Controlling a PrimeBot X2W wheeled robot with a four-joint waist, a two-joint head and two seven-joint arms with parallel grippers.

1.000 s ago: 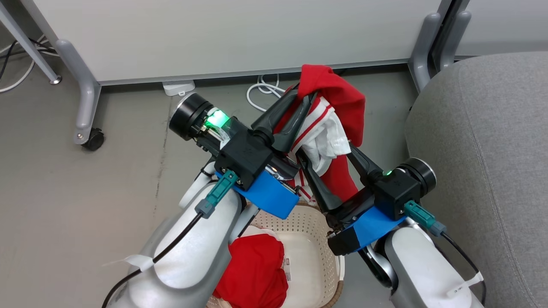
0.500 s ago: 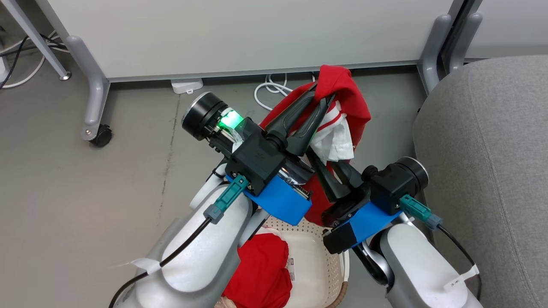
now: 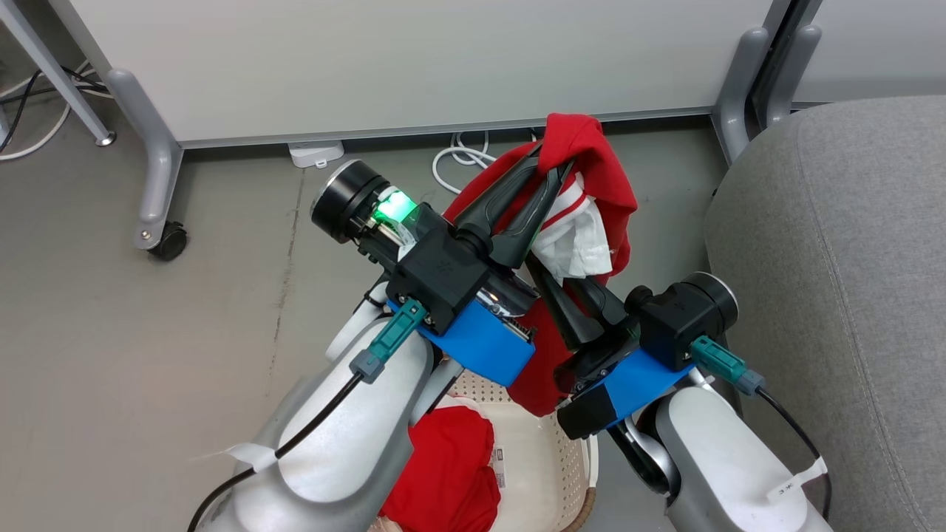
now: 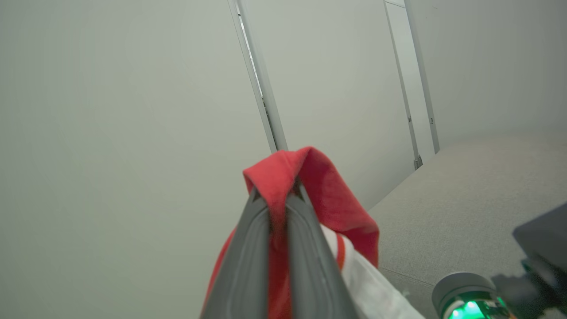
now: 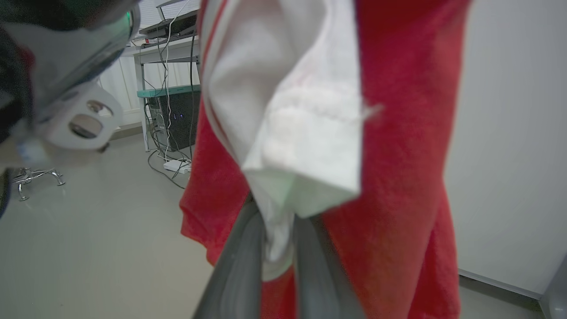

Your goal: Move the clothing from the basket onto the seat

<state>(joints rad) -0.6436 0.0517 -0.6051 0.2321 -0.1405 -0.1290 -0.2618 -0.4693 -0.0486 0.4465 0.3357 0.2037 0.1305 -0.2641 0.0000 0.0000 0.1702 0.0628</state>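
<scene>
A red garment of the clothing (image 3: 600, 164) with a white striped part hangs in the air above the basket (image 3: 582, 465). My left gripper (image 3: 553, 157) is shut on its top fold, seen up close as red cloth (image 4: 328, 190) draped over the left gripper (image 4: 277, 195). Lower down, my right gripper (image 3: 543, 277) is shut on it; in the right wrist view the right gripper (image 5: 277, 226) pinches the white cloth (image 5: 301, 110). A second red piece (image 3: 443, 473) lies in the cream basket, partly hidden by my left forearm. The grey seat (image 3: 835, 258) is at the right.
A pale partition panel (image 3: 414, 59) on wheeled grey legs (image 3: 159, 177) stands behind, with a white cable (image 3: 451, 159) and a white plug box (image 3: 316, 153) on the floor at its foot. Bare grey floor (image 3: 148, 332) lies to the left.
My right gripper, open around the hanging garment a second ago, has closed on its white part. The left gripper keeps its hold. The head camera has shifted a little.
</scene>
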